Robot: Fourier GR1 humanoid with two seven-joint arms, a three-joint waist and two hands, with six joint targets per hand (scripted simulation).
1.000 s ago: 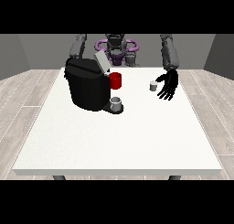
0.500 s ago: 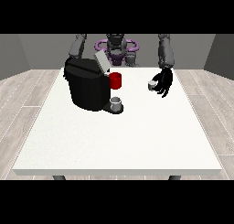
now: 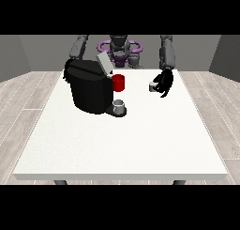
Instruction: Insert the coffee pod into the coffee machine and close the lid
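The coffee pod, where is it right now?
In the front view the coffee pod sits on the table's far right part, right against the robot hand, well apart from the coffee machine.

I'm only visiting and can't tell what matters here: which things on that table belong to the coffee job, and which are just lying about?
For the job:
- coffee pod, small and grey, at the hand at the view's right
- coffee machine, black
- its lid, raised

Lying about:
- red cup beside the machine
- grey cup at the machine's base
- white table
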